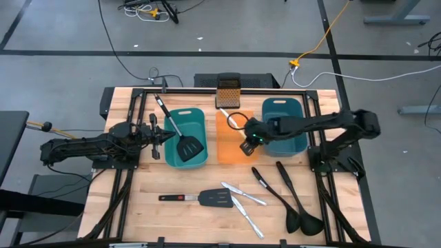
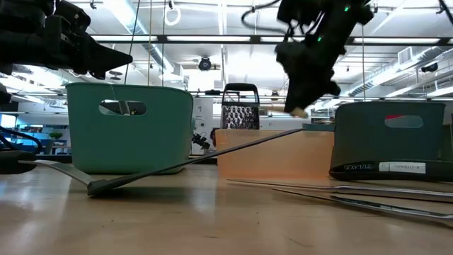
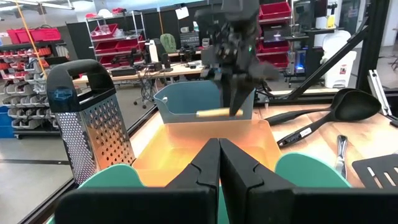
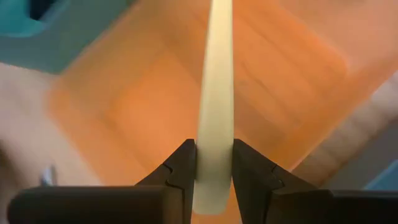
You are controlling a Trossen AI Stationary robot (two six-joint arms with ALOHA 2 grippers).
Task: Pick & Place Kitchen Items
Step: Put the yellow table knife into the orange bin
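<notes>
Your right gripper (image 4: 214,165) was clamped on the pale handle of a knife (image 4: 216,93), fingers shut tight on it, w/ the orange bin (image 1: 229,148) directly below. The knife's long axis ran straight out ahead of the fingers, so the drop looked like a plain release downward. Your left gripper (image 3: 219,163) was closed on nothing, parked by the teal bin (image 1: 172,155), farther off than the right.

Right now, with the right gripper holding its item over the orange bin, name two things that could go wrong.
1. The right gripper pinches the pale-handled utensil near one end only; it could pivot or slip.
2. It hangs near the orange bin's edge beside the blue bin, so a release might land it on a rim.
</notes>
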